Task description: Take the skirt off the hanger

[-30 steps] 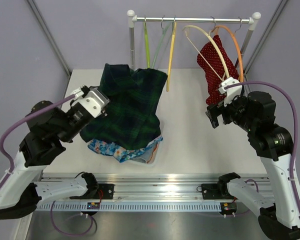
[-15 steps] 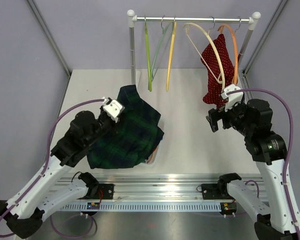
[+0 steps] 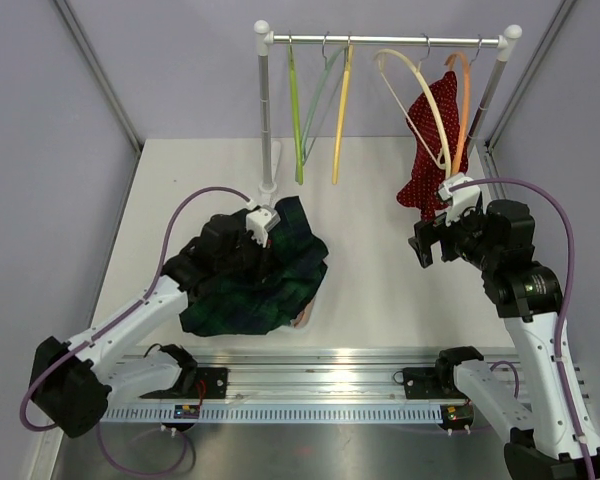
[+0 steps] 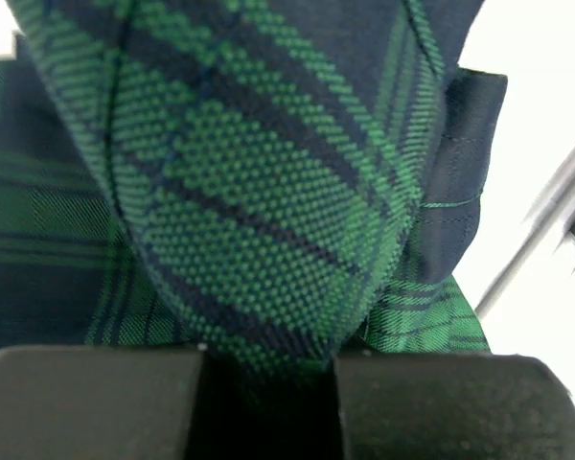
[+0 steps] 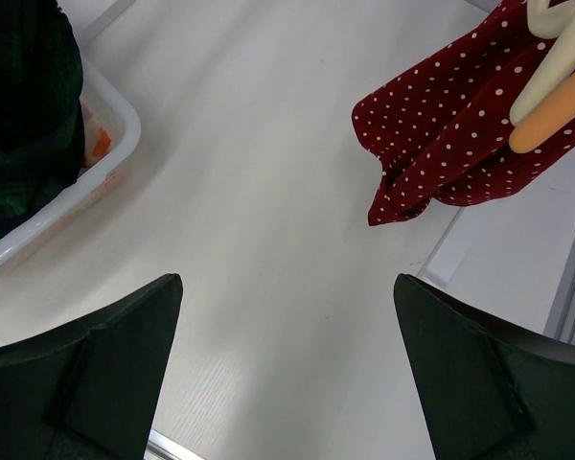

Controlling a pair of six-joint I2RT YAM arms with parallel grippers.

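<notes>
A dark green plaid skirt (image 3: 255, 285) lies heaped over a white bin at the table's front left, off any hanger. My left gripper (image 3: 270, 232) is shut on a fold of it; in the left wrist view the plaid cloth (image 4: 259, 172) fills the frame and runs down between the jaws of the gripper (image 4: 268, 362). My right gripper (image 3: 425, 245) is open and empty, hovering over bare table (image 5: 286, 280), just below and to the left of a red polka-dot garment (image 3: 427, 130) (image 5: 460, 134) hanging on an orange hanger (image 3: 465, 100).
A clothes rail (image 3: 390, 40) stands at the back with green hangers (image 3: 298, 110) and a yellow hanger (image 3: 340, 110) hanging bare. The white bin (image 5: 115, 129) holds other clothes under the plaid skirt. The rail's posts (image 3: 266, 120) stand behind the bin and at the far right.
My left arm has swung from the far left in toward the middle and lowered the plaid skirt onto the bin, covering the clothes there. The right gripper has barely moved.
</notes>
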